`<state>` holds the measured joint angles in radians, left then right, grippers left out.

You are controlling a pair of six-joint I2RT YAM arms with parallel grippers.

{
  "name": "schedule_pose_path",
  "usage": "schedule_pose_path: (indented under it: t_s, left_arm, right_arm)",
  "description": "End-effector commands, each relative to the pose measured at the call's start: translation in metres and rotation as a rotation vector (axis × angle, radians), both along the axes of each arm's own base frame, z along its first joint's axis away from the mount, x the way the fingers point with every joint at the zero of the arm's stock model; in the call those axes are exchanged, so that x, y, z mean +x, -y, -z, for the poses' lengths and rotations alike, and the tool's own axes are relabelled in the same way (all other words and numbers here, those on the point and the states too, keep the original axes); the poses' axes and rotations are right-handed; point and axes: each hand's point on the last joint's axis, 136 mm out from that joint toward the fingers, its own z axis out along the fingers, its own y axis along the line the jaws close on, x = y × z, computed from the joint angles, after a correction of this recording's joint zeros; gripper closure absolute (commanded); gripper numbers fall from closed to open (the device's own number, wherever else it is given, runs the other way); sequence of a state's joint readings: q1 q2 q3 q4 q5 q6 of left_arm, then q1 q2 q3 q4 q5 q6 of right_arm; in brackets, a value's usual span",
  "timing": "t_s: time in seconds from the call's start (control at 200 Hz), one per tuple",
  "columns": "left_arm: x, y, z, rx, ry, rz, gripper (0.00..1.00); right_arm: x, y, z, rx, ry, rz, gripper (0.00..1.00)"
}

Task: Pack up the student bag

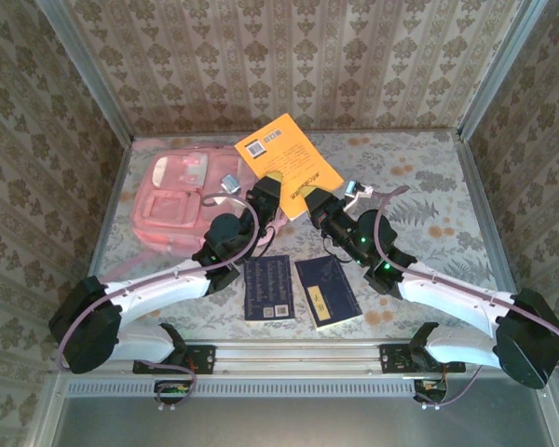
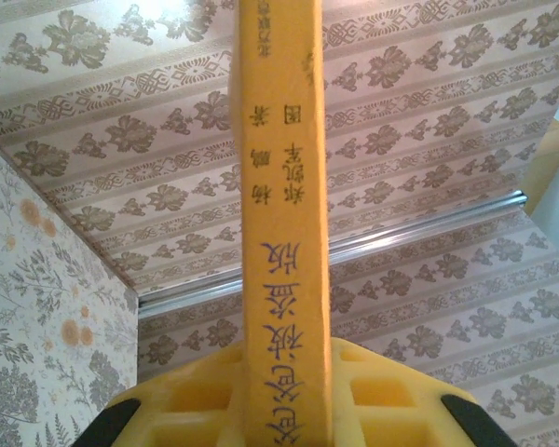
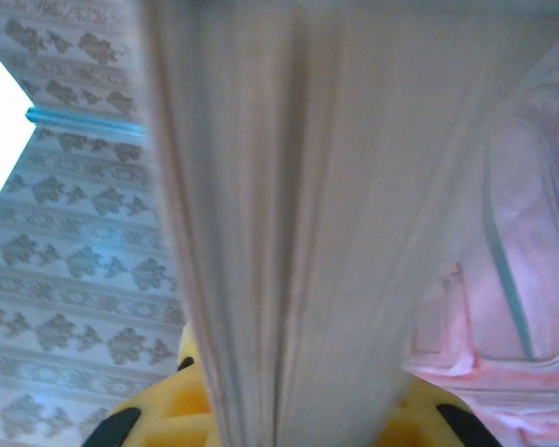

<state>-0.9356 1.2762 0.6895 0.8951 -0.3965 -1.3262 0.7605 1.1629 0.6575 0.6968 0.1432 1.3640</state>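
Observation:
The student bag (image 1: 172,200), a big soft pink backpack, lies flat at the back left of the table. An orange book (image 1: 284,154) is held tilted up just right of it, with both grippers on its lower edge. My left gripper (image 1: 265,194) is shut on the book's spine (image 2: 281,233), which runs straight up between its yellow fingers (image 2: 391,400). My right gripper (image 1: 315,200) is shut on the book's page edge (image 3: 298,233). In the right wrist view the pink bag (image 3: 522,279) lies beyond the pages.
Two dark blue books (image 1: 268,287) (image 1: 327,291) lie side by side on the table near the front edge, between the arms. Patterned walls close in the table at the back and on both sides. The back right corner of the table (image 1: 429,214) is bare.

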Motion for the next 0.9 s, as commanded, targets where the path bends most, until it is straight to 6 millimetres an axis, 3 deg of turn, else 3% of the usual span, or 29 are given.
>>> schedule_pose_path:
  t_s: [0.0, 0.105, 0.17, 0.28, 0.45, 0.645, 0.895]
  left_arm:
    - [-0.009, 0.003, -0.012, -0.02, 0.033, 0.024, 0.91]
    - [-0.008, 0.0, -0.003, 0.031, 0.023, 0.024, 0.64]
    - [-0.007, -0.006, 0.003, 0.099, 0.008, 0.047, 0.53]
    - [-0.001, -0.03, 0.025, 0.325, -0.077, 0.06, 0.44]
    - [0.021, -0.092, 0.05, 0.911, -0.158, -0.032, 0.37]
    - [0.067, -0.12, 0.072, 1.041, -0.225, 0.085, 0.36]
    - [0.119, -0.101, 0.125, 0.943, -0.303, 0.386, 0.37]
  right_arm:
    - [-0.002, 0.015, -0.03, 0.0, 0.069, 0.072, 1.0]
    - [-0.005, 0.034, -0.02, -0.086, 0.057, 0.126, 1.0]
    - [-0.008, 0.052, -0.007, -0.185, 0.02, 0.169, 1.0]
    - [-0.017, 0.09, 0.016, -0.362, -0.036, 0.254, 1.0]
    - [-0.027, 0.132, 0.043, -0.463, -0.073, 0.292, 1.0]
    - [-0.031, 0.139, 0.062, -0.539, -0.094, 0.241, 1.0]
    - [-0.036, 0.127, 0.061, -0.583, -0.054, 0.134, 1.0]
